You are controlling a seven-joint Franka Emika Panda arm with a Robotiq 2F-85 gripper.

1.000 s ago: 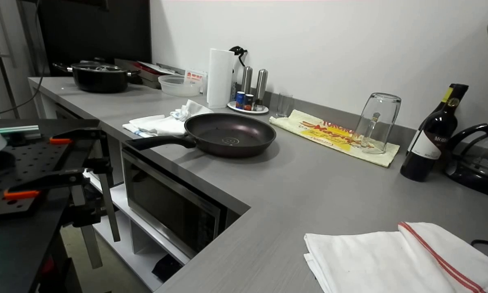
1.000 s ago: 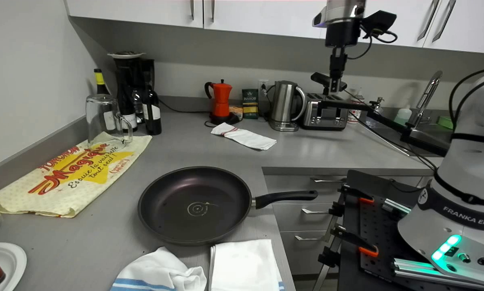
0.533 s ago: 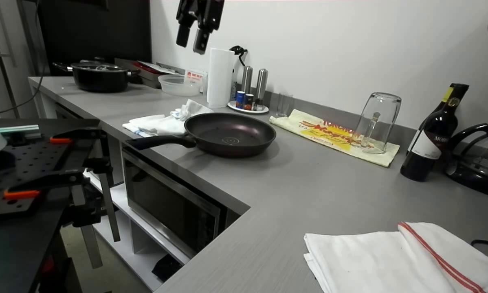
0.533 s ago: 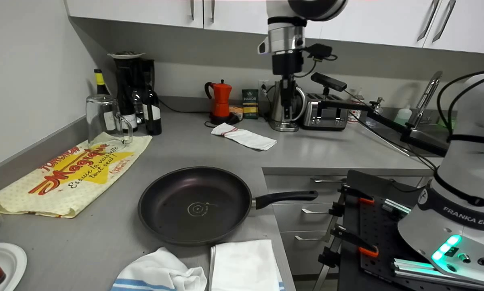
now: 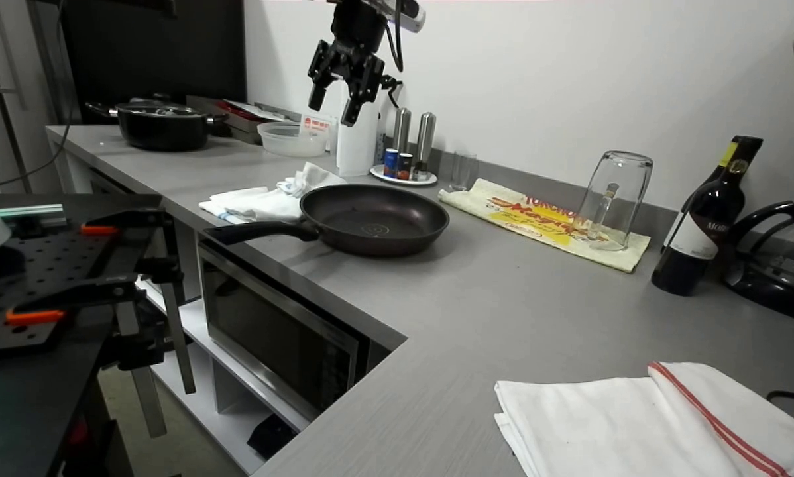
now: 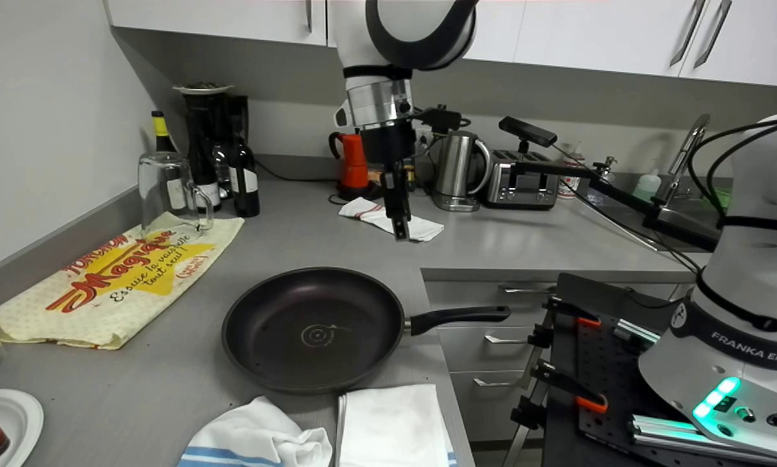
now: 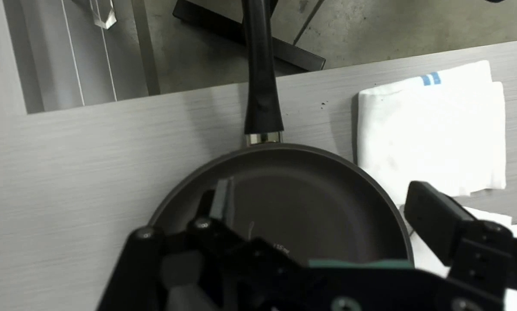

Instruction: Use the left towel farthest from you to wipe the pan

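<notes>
Looks pre-grasp, with parted, empty jaws; next should probably pinch crumpled towel (image 6: 252, 438), at seven o'clock from pan (image 6: 314, 331) in an exterior view

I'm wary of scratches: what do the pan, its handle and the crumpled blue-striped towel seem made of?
Pan: probably coated metal, dark with a soft sheen inside. Handle: likely moulded black plastic, smooth, behind a shiny, metallic collar. Crumpled towel: fabric, perhaps cotton, matte with soft folds.
</notes>
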